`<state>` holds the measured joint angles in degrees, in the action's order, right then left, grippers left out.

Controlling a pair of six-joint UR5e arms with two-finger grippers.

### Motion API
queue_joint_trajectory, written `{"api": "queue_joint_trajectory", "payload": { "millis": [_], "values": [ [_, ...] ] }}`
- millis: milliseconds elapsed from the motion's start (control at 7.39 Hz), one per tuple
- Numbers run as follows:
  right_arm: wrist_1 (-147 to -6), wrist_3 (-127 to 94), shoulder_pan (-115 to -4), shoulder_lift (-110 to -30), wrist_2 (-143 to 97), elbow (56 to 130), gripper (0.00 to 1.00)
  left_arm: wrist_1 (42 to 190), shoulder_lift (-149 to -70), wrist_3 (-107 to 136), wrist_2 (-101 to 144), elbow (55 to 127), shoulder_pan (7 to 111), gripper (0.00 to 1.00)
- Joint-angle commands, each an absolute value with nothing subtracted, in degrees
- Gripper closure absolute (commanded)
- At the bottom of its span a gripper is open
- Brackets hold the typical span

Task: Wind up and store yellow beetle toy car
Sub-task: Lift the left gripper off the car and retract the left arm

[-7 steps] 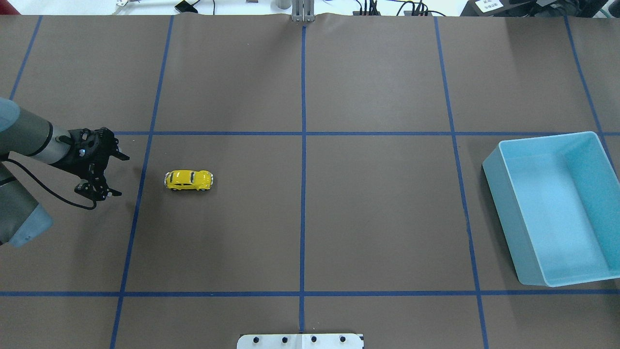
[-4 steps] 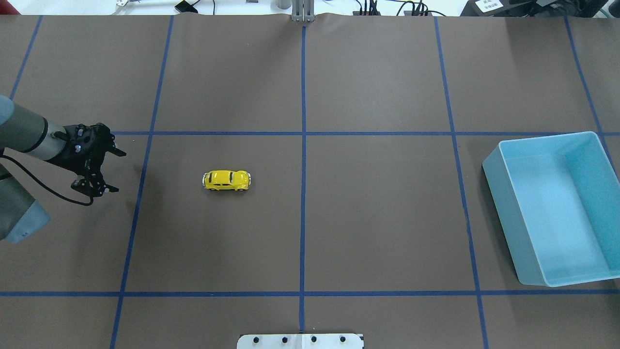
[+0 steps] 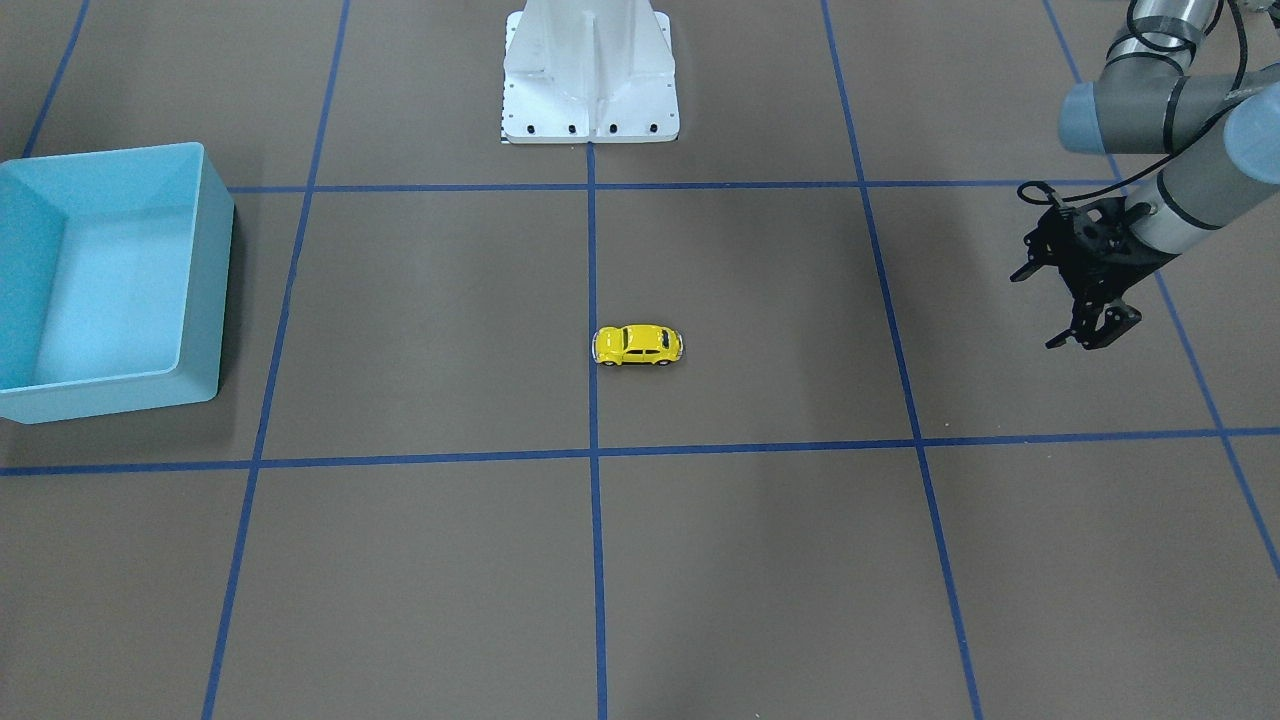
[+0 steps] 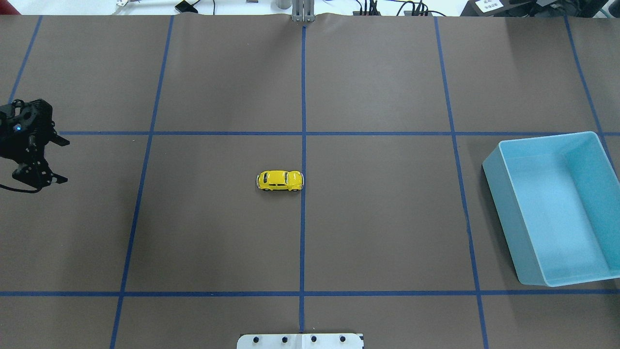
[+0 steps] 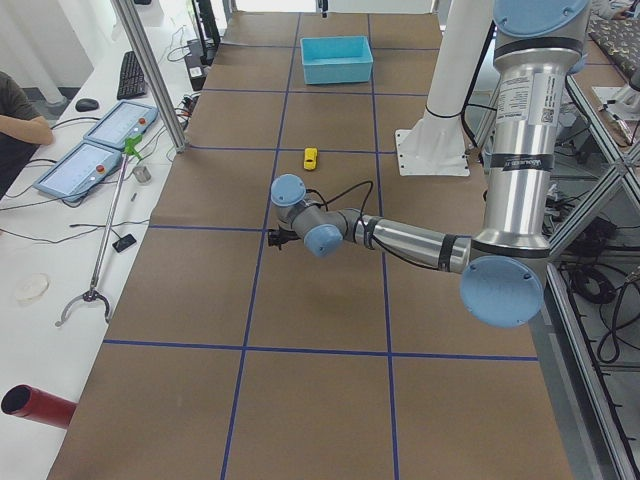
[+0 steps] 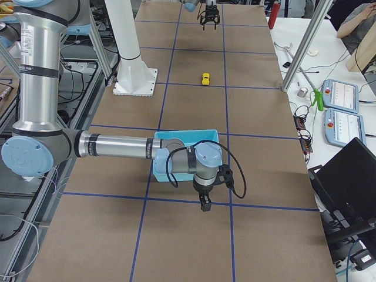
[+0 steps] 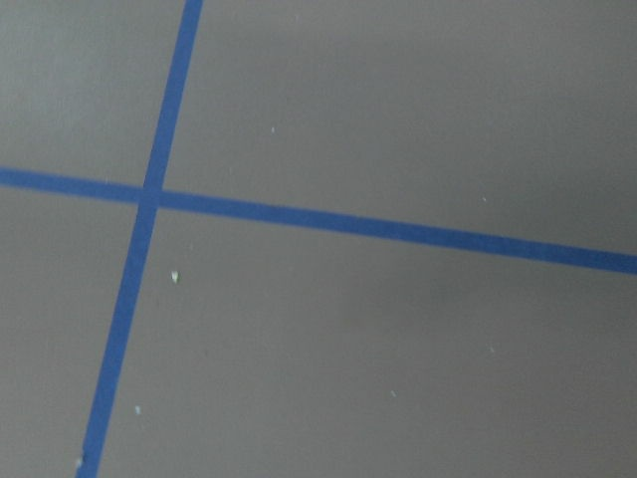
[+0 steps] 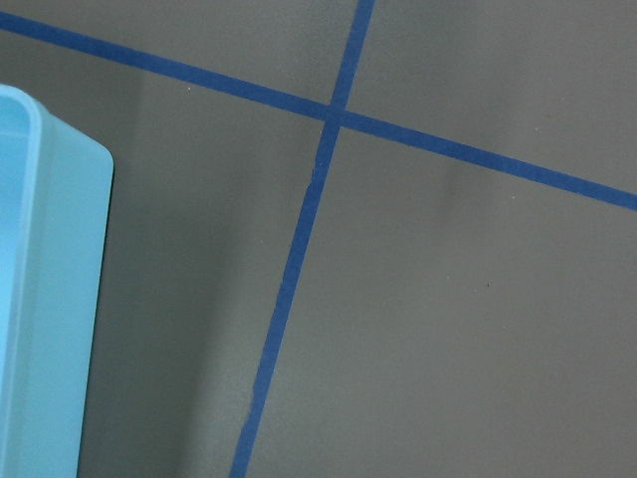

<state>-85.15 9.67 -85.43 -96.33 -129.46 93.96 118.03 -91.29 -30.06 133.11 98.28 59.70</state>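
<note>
Storing step, I judge: yellow beetle toy car (image 4: 280, 180) sits mid-table, well apart from my left gripper (image 4: 65, 161) (fingers spread, empty). Right gripper (image 6: 204, 205): open, empty. Next needs grasp, then light blue bin (image 4: 499, 203).

Left arm (image 5: 420, 240) and right arm (image 6: 117, 145) are showing silver tubes, light-blue joint caps, dark bands. Left gripper (image 4: 67, 162) is showing black, blue light (image 4: 18, 128) glowing; black cable (image 3: 1036, 185) is looping off it. White base (image 3: 590, 70) is carrying black screws (image 3: 570, 128).
</note>
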Motion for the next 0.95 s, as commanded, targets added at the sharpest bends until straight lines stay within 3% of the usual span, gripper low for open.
{"api": "queue_joint_trajectory", "payload": {
  "millis": [0,812],
  "values": [
    [-85.2,9.7,-85.4,-96.3,-129.5,94.0,0.00,111.0,-90.7,-29.7,133.0,99.8,64.0,0.00],
    [-85.1,10.4,-85.3,-93.4,-130.0,94.7,0.00,86.0,-90.7,-21.0,130.6,98.9,85.1,0.00]
  ]
}}
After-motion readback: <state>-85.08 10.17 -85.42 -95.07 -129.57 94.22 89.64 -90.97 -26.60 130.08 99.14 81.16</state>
